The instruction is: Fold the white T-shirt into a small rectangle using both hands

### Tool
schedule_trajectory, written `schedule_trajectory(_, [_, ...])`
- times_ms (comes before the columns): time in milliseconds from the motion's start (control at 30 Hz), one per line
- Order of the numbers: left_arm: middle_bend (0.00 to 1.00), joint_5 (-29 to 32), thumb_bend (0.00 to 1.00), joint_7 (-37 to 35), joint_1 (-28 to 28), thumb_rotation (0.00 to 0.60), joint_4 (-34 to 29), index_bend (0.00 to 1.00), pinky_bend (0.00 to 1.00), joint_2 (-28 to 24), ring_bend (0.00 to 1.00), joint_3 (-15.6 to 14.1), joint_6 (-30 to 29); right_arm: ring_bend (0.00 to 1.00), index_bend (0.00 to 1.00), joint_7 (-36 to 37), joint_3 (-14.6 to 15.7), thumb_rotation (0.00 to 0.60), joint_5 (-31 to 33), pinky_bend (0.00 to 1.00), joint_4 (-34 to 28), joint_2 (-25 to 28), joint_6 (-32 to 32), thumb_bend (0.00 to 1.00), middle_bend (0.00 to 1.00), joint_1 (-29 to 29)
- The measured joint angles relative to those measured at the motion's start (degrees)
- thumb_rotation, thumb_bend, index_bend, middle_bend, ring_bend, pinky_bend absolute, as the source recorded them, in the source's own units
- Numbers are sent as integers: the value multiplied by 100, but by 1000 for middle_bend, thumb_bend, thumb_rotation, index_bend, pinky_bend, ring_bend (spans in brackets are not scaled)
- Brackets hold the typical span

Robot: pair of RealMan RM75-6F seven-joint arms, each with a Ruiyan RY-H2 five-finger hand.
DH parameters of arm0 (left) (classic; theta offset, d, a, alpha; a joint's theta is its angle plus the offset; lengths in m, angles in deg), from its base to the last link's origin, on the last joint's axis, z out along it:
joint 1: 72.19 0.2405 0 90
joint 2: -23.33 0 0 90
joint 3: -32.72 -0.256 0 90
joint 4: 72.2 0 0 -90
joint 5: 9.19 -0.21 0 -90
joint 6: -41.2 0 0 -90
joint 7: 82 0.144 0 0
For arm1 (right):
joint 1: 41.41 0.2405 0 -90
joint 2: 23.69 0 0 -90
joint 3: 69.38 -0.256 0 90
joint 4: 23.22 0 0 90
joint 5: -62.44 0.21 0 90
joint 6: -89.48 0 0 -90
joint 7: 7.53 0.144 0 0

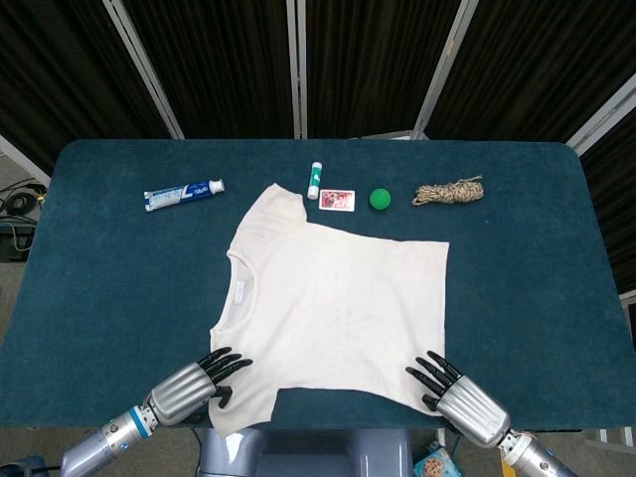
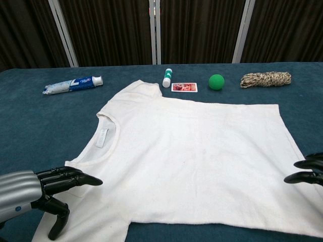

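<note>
The white T-shirt (image 1: pixel 333 308) lies flat on the blue table, collar to the left and hem to the right; the chest view shows the T-shirt (image 2: pixel 197 151) close to the near edge. My left hand (image 1: pixel 189 388) grips the near sleeve, fingers on top of the cloth, and that sleeve reaches over the table's front edge. My right hand (image 1: pixel 452 393) holds the near hem corner. In the chest view the left hand (image 2: pixel 35 189) sits at the bottom left and only the fingertips of the right hand (image 2: pixel 309 170) show at the right border.
Along the far side lie a toothpaste tube (image 1: pixel 184 194), a glue stick (image 1: pixel 315 179), a small card (image 1: pixel 337 199), a green ball (image 1: pixel 380 198) and a coil of rope (image 1: pixel 448 191). The table's front edge (image 1: pixel 328 429) runs just under both hands.
</note>
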Motion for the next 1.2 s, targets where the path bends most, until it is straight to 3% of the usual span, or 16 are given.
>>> schedule_trajectory(333, [0, -141, 537, 102, -61, 600, -527, 729, 0, -392, 0, -182, 95, 0, 748, -141, 68, 600, -124, 0, -243, 131, 117, 430, 116, 45])
schedule_trajectory(1200, [0, -576, 538, -256, 5, 600, -801, 738, 0, -857, 0, -619, -43, 0, 755, -203, 370, 600, -665, 0, -529, 489, -19, 436, 125, 10])
